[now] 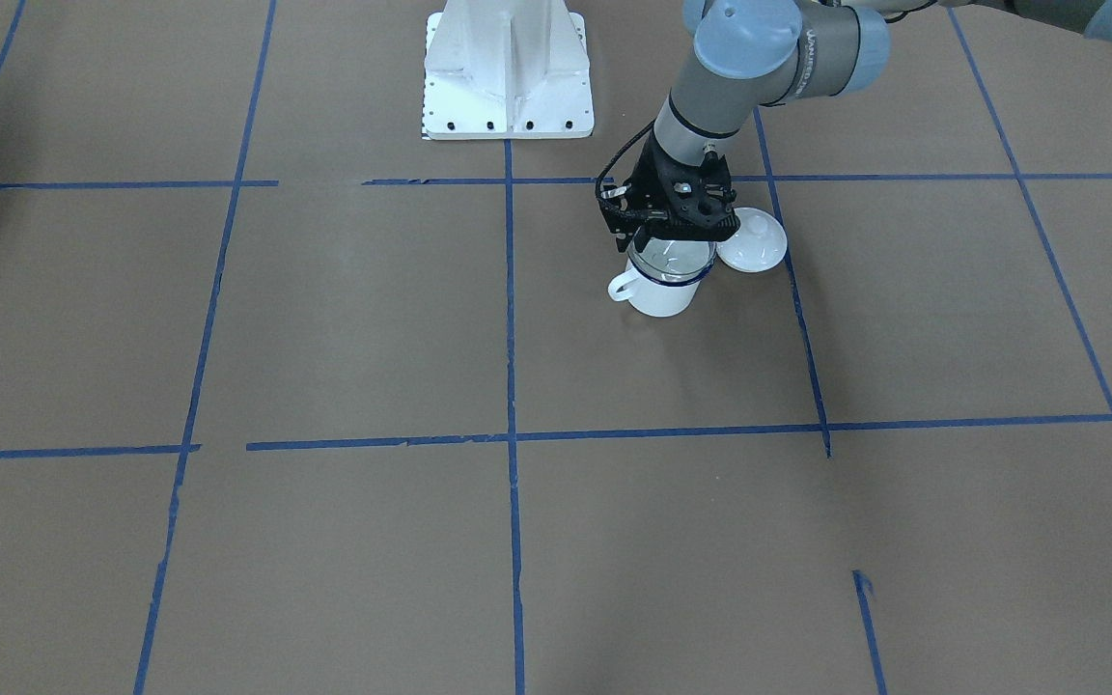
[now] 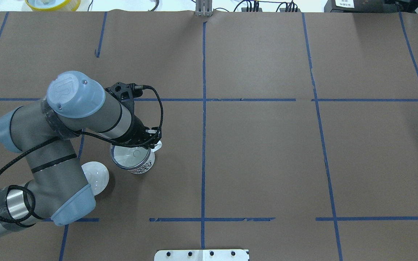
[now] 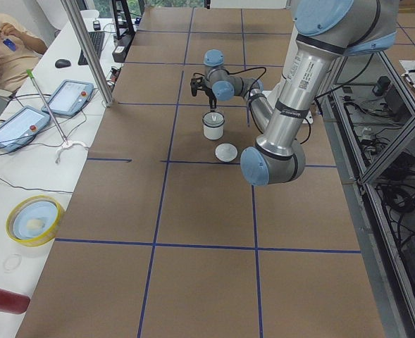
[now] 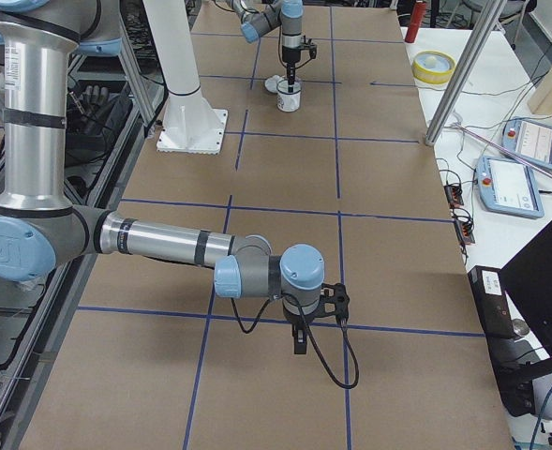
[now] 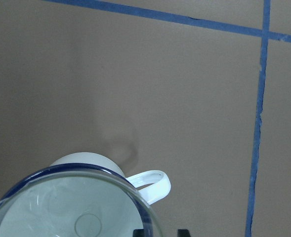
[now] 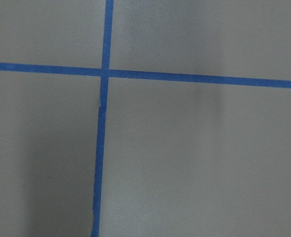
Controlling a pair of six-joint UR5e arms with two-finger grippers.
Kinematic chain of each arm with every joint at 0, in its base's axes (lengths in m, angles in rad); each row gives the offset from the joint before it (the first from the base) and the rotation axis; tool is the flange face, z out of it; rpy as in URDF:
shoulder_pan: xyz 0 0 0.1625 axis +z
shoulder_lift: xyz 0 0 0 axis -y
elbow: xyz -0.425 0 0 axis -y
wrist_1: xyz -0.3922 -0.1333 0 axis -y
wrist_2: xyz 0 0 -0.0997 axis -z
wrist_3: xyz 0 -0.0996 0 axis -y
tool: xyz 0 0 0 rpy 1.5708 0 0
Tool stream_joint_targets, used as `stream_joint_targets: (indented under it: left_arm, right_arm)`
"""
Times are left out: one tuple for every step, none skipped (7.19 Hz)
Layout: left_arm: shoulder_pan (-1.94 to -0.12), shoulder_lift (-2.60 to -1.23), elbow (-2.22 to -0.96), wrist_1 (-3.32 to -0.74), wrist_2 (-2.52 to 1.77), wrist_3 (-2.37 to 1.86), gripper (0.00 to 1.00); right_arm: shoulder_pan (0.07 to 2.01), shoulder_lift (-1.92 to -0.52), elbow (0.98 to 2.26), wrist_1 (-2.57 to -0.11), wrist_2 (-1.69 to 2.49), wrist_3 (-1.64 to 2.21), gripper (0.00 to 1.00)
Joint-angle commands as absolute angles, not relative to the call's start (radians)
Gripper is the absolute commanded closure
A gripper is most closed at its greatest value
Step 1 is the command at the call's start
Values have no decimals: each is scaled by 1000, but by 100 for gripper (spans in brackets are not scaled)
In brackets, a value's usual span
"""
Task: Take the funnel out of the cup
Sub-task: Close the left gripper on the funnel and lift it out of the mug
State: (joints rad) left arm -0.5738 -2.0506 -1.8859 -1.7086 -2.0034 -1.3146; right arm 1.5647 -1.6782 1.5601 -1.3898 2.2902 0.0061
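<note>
The cup (image 1: 660, 297) is a white mug with a dark blue rim, standing upright on the brown table. The clear funnel (image 1: 672, 256) sits in its mouth. My left gripper (image 1: 651, 239) hangs over the mug's edge on the handle side. In the left wrist view the fingertips (image 5: 141, 232) stand a small gap apart and straddle the funnel's rim (image 5: 76, 207) next to the handle (image 5: 152, 185). There is still a gap on the outer side, but the gripper (image 5: 162, 232) is mostly shut and still closing. My right gripper (image 4: 298, 342) points down over bare table far away. I cannot tell whether it is open or shut.
A white round knobbed lid (image 1: 754, 241) lies on the table beside the mug, under the left arm's elbow in the overhead view (image 2: 94, 174). The robot's white base plate (image 1: 508, 87) is behind the mug. Blue tape lines cross the table.
</note>
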Motion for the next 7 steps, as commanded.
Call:
stream_joint_targets:
  left_arm:
    - [-575,-2051,-1896,-1704,-2003,-1315,100]
    - [-584,-2048,-1905,-1703,-2003,-1315,100]
    - [-589,-2043,-1958,-1657,-2005,-1313,100]
    - [-619,-2052,-2055,-1538,-2006,-1313,100]
    - [-670,-2051,-2138,-1513,-2005,-1316,100]
    - [-725,-2055,-2154,-1517,-1982,-1407,100]
    - [-726,-2078,-2129,-1534,-1848,-1562,100]
  right_arm:
    - [1565,-1678,1562,-1390,2290,6,0]
    - [1565,-1678,1560,-1390,2290,6,0]
    - [1565,-1678,1562,-1390,2290,6,0]
    - [1565,-1678,1560,-1390,2290,6,0]
    - [1565,-1678,1560,-1390,2290,6,0]
    - [1565,-1678,1560,-1390,2290,6,0]
    - [1565,-1678,1560,-1390,2290,6,0]
